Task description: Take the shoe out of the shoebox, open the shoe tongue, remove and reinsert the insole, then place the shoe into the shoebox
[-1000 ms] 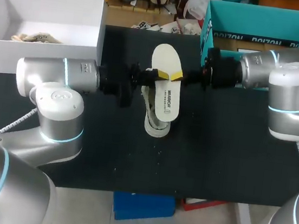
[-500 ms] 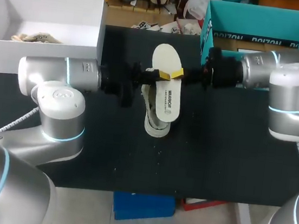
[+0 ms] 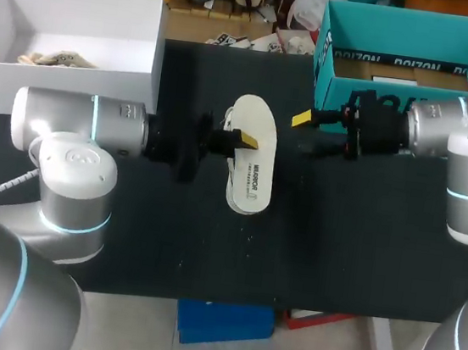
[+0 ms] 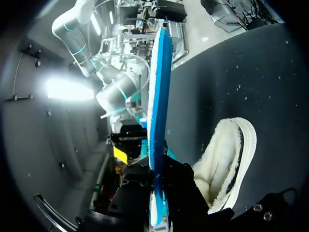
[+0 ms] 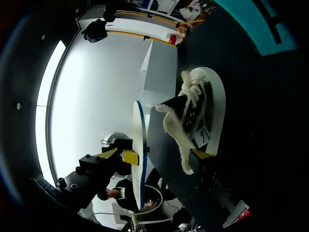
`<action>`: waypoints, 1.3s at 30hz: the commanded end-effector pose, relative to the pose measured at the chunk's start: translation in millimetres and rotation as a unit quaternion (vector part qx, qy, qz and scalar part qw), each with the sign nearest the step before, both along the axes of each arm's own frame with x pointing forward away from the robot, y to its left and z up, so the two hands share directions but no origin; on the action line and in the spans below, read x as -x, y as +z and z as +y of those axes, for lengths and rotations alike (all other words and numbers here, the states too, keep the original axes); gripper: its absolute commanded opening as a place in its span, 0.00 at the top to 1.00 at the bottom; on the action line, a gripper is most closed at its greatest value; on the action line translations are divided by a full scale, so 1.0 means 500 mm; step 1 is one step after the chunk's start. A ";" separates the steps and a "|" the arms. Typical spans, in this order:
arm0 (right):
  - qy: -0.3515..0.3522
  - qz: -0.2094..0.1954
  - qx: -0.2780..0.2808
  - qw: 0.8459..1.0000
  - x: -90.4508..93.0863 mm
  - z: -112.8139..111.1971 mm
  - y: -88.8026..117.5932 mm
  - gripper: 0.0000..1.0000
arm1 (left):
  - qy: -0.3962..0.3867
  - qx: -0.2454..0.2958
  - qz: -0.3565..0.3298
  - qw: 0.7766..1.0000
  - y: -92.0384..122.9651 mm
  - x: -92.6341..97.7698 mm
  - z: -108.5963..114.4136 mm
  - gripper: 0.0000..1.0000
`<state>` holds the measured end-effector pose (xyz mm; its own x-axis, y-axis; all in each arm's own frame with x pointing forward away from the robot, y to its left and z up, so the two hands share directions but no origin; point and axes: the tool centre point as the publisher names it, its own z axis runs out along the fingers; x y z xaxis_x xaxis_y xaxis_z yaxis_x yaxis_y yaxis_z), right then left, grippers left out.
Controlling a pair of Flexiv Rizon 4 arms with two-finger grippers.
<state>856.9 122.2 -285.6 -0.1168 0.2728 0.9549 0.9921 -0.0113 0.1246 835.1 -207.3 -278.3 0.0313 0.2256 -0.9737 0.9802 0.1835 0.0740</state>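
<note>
Since 1 s ago the right gripper [image 3: 303, 134] has let go and backed off toward the teal open cardboard box [image 3: 404, 38]. Its jaws are spread, nothing btwn them. The white foam insole with a blue underside [image 3: 252, 156] sits lower now, over the shoe, w/ only the left gripper [image 3: 240, 139] on it, jaws pinching it from both faces near its middle. The left arm has slid back a bit too.

The black low shoe with white laces, white sole and fleecy lining [image 4: 227, 162] stands upright on the black tabletop [image 3: 362, 242], just under the held insole and apart from both boxes.

Progress, as I judge it: the shoe is out, its mouth gapes so the tongue looks opened, and the insole is out. Still to do: reinsert the insole, then put the shoe into the box. Approx halfway.

Count: 1 shoe, 1 insole, 2 boxes. These are the teal one and a white open box [image 3: 58, 77] at far left w/ a small beige bundle [image 3: 52, 59] inside. I can't tell which is the shoebox. 2 arms, 2 grippers.
</note>
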 end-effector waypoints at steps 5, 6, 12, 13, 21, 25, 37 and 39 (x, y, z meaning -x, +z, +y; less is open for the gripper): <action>-0.078 -0.006 0.053 0.996 0.067 -0.067 0.021 0.00 | -0.009 -0.051 0.052 0.997 0.013 0.084 0.058 1.00; -0.087 -0.009 0.059 0.994 0.073 -0.075 0.025 0.00 | -0.012 -0.056 0.061 0.996 0.010 0.093 0.062 1.00; -0.131 -0.012 0.093 0.987 0.110 -0.123 0.041 0.00 | -0.024 -0.077 0.108 0.991 -0.014 0.140 0.091 1.00; -0.137 -0.011 0.098 0.986 0.118 -0.130 0.044 0.00 | -0.026 -0.083 0.117 0.989 -0.017 0.146 0.096 1.00; -0.179 -0.010 0.127 0.976 0.163 -0.180 0.064 0.00 | -0.047 -0.114 0.152 0.981 -0.029 0.178 0.114 1.00; -0.193 -0.014 0.137 0.971 0.176 -0.197 0.076 0.00 | -0.059 -0.105 0.166 0.979 -0.028 0.187 0.116 1.00; -0.221 -0.035 0.165 0.961 0.193 -0.232 0.105 0.00 | -0.105 -0.131 0.193 0.967 -0.026 0.203 0.110 1.00; -0.227 -0.038 0.167 0.959 0.197 -0.236 0.109 0.00 | -0.111 -0.134 0.195 0.965 -0.028 0.205 0.108 1.00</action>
